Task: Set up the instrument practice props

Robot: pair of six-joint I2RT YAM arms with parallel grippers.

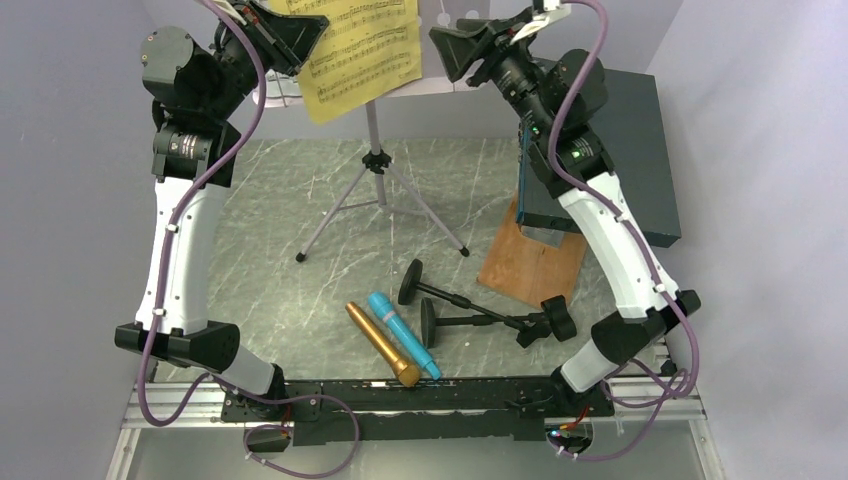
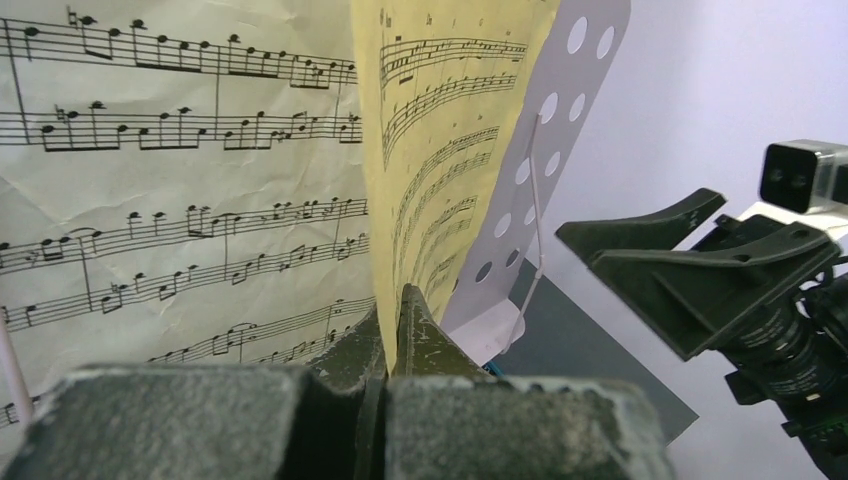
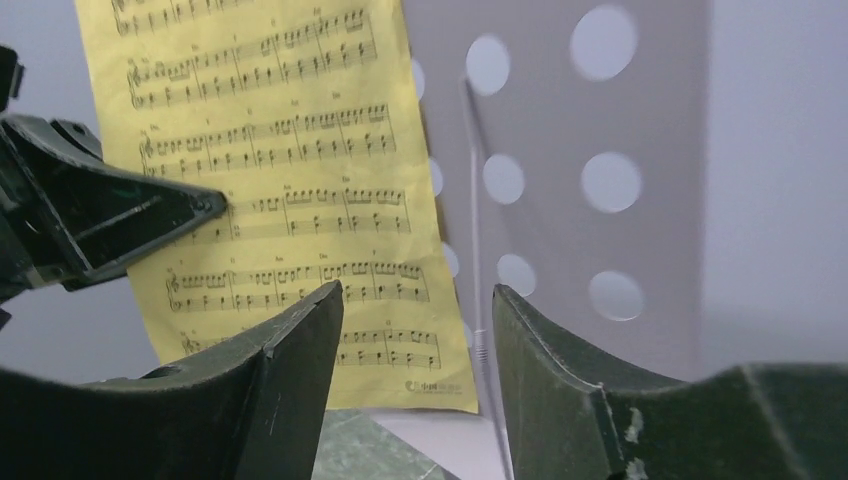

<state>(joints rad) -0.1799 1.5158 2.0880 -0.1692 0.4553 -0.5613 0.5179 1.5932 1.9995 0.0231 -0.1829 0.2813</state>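
Hanging against the perforated desk (image 3: 600, 150) at the upper middle of the top view, the yellow page (image 1: 365, 50) is pinched by the left hand (image 2: 392, 300), whose jaws are closed flat on the sheet's left edge. The grip is judged to be kept at the margin so that the sheet can be slid or squared on the desk without being creased. A white page (image 2: 150, 200) is seen just behind it, filling the left of the left wrist view. The right hand (image 3: 415, 295) is held wide, with nothing between its jaws, and is aimed at the lower right corner of the yellow page and the thin wire retainer beside it, probably so that the sheet can be steadied or taken over. The desk is carried on silver legs (image 1: 380, 195) spread on the bench (image 1: 250, 230). Lower in the frame the gold mic (image 1: 383, 345) and blue mic (image 1: 403, 335) lie side by side, touching, and the two holders (image 1: 445, 295) lie tipped over just to their right, not yet stood up.
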